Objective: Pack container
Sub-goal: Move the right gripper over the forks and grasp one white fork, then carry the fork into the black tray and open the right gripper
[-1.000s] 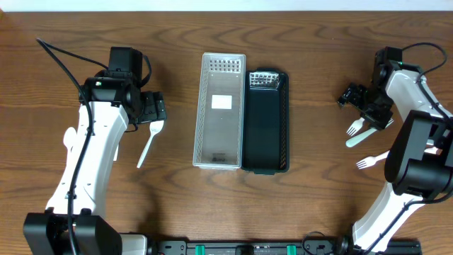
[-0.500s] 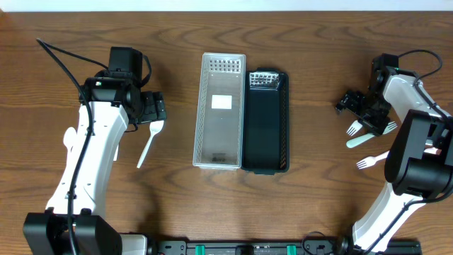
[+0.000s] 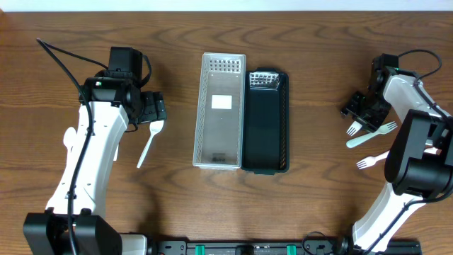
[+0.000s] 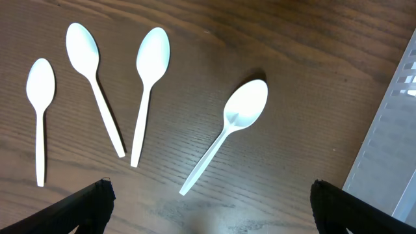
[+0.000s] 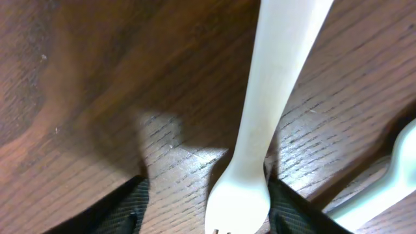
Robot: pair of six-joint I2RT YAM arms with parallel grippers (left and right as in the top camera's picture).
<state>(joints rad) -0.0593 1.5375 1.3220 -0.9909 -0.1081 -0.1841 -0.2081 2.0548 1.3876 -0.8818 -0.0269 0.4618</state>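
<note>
A clear plastic container [image 3: 219,111] and a black basket-like container [image 3: 266,122] lie side by side at the table's middle. My left gripper [image 3: 153,109] is open and empty above several white spoons [image 4: 240,117]; one spoon [image 3: 148,142] shows just below it in the overhead view. My right gripper [image 3: 361,108] is down at the table, open, its fingers [image 5: 208,205] on either side of a white fork [image 5: 273,117]. That fork [image 3: 352,128] lies at the right beside a pale green fork [image 3: 369,134].
A third fork [image 3: 371,161] lies nearer the front at the right. The clear container's edge [image 4: 396,130] shows at the right of the left wrist view. A black cable [image 3: 60,57] trails at the back left.
My right gripper has moved a little toward the front and down onto the forks, and now straddles the white fork. The left arm has not moved.
</note>
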